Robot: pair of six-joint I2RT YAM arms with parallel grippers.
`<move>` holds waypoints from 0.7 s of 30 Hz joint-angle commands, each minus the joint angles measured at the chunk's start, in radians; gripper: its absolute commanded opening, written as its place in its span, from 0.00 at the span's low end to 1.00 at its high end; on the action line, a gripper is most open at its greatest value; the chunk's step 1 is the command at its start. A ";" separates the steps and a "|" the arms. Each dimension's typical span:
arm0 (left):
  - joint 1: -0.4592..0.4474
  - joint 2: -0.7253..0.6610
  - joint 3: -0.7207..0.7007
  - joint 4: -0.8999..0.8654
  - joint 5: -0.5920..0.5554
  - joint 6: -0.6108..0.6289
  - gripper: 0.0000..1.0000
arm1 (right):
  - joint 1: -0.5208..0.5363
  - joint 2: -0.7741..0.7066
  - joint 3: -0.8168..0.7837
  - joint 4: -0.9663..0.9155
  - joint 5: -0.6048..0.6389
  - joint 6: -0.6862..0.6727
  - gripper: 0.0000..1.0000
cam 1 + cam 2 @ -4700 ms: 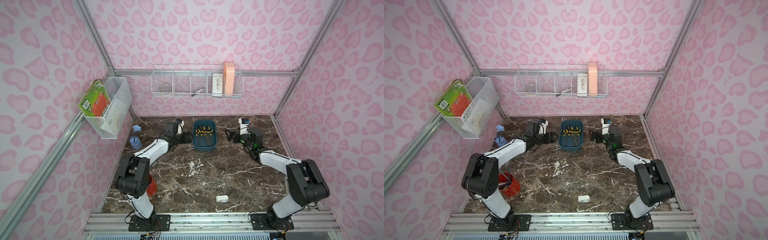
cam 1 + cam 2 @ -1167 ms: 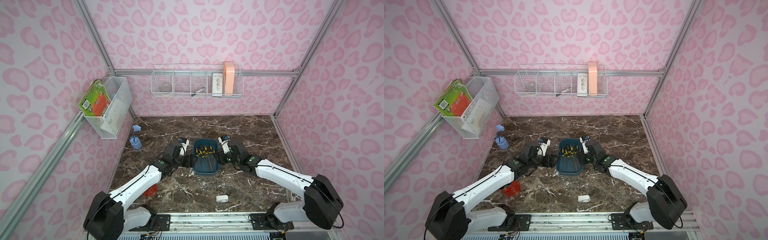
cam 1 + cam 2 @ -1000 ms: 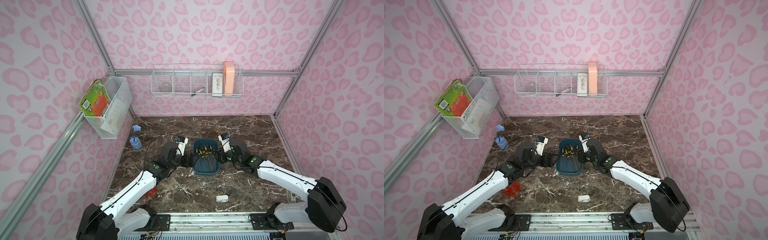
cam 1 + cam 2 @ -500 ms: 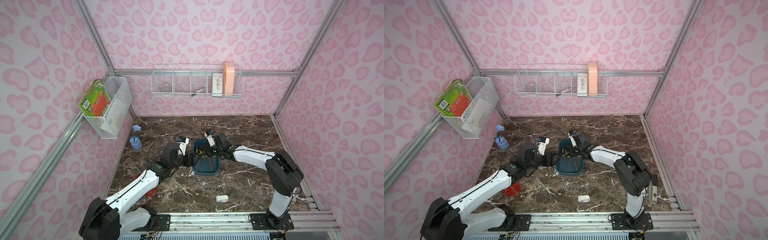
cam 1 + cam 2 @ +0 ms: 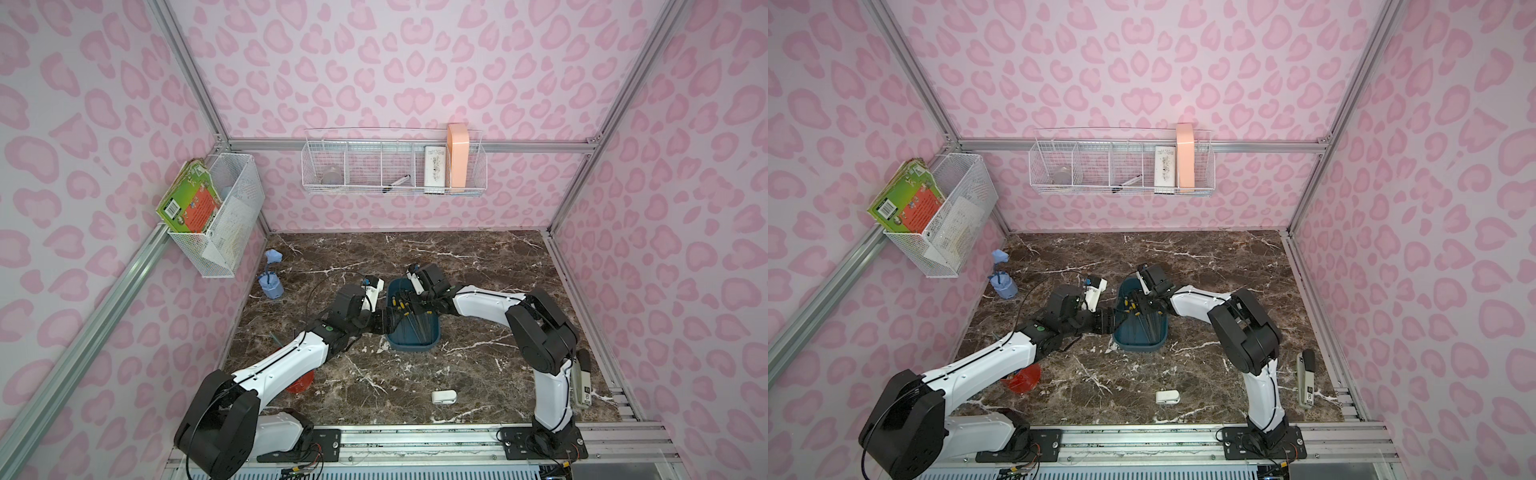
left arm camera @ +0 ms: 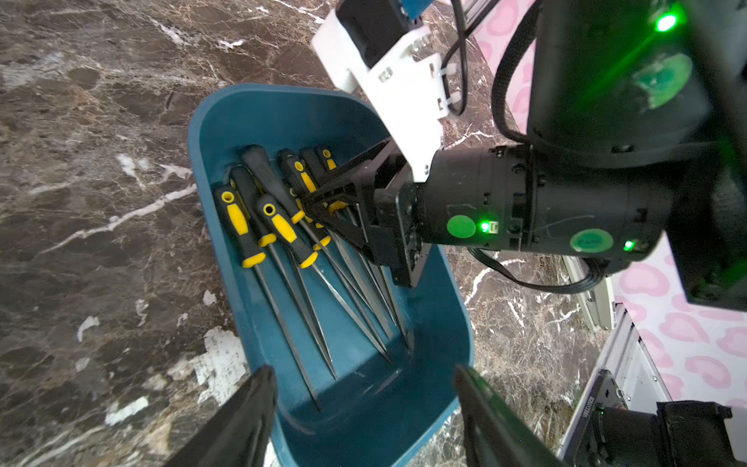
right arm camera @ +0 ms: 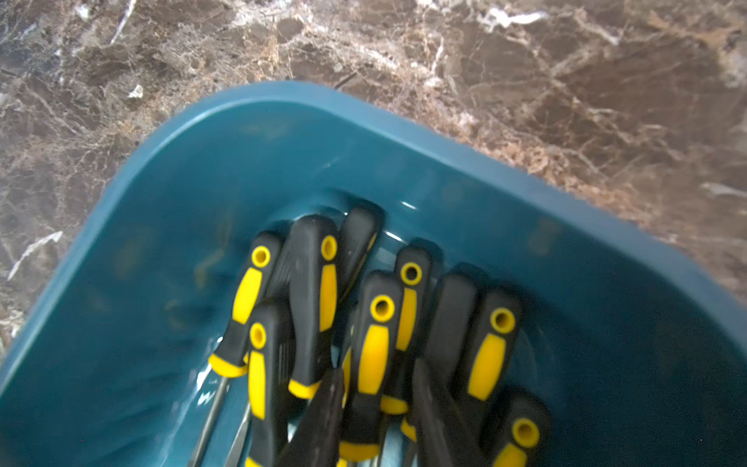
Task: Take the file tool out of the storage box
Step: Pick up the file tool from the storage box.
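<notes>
Right fingers (image 7: pixel 319 424) first: down inside the storage box (image 7: pixel 606 226), drawn narrow on either side of one black-and-yellow handle, presumably the chosen file tool (image 7: pixel 374 356); clamped already or only closing, cannot tell. Left fingers (image 6: pixel 250 412) spread wide, one to each side of the box's blade end; pressing or merely flanking, cannot tell either.

Against a second ago: right fingers gone from beside the box's right wall, swung across over its far end and dipped among the heap of needle files (image 6: pixel 283 226). Left fingers at the same post by the box's left flank. Box unmoved over that second, sitting just below centre frame in both top views on the marble worktop (image 5: pixel 478 257), well forward of the spot by the back wall held several seconds earlier.

For the task: approach done, grasp under way, nothing lifted yet. Every file lying in the box, handles bunched and overlapping, thin blades fanned toward the other end. Likely risk: a neighbour dragged up with the chosen one. Best lifted slowly, with the box braced.
</notes>
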 commanded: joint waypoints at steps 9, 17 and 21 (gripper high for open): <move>0.000 0.038 0.013 0.027 0.012 0.031 0.74 | -0.003 0.044 0.014 -0.035 0.029 0.004 0.39; 0.000 0.070 0.021 0.047 0.042 0.026 0.74 | -0.007 0.079 0.039 -0.056 0.026 -0.004 0.23; 0.000 0.082 0.031 0.025 0.020 0.034 0.74 | -0.007 0.067 0.046 -0.058 0.040 -0.010 0.21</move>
